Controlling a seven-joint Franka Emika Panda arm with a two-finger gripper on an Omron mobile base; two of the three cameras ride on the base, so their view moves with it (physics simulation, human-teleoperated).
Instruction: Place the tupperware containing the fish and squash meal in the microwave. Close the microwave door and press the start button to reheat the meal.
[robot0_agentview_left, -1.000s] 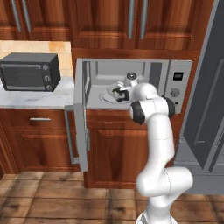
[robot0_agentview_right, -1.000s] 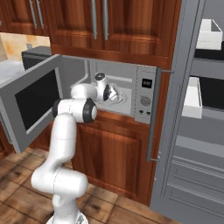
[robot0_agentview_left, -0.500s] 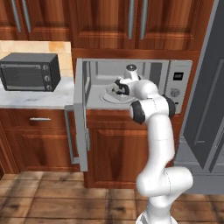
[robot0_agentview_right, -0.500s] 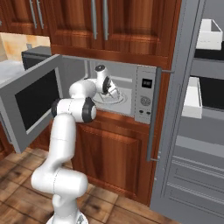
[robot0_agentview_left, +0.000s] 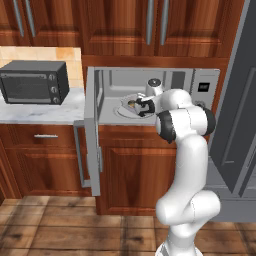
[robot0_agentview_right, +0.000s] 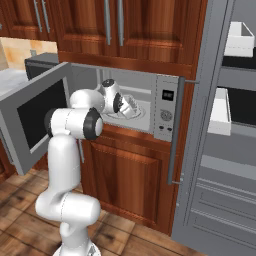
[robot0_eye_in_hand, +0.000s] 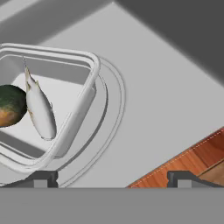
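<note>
Lifted back slightly, the gripper (robot0_eye_in_hand: 112, 177) hangs wide open and empty inside the microwave (robot0_agentview_left: 150, 95), beside the tupperware (robot0_eye_in_hand: 74, 118) on its turntable (robot0_eye_in_hand: 114, 105).

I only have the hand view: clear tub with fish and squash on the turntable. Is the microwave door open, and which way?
Observer: Yes. The silver-framed microwave door with the dark window stands wide open, swung out to the left of the cavity.
Operator: Where's the arm?
Observer: It reaches into the wide silver built-in microwave. The pincer is by the translucent grey rectangular tupperware, jaws open, holding nothing.
Operator: Start button?
Observer: The pale control panel sits right of the cavity. Its buttons are too small to tell apart.
</note>
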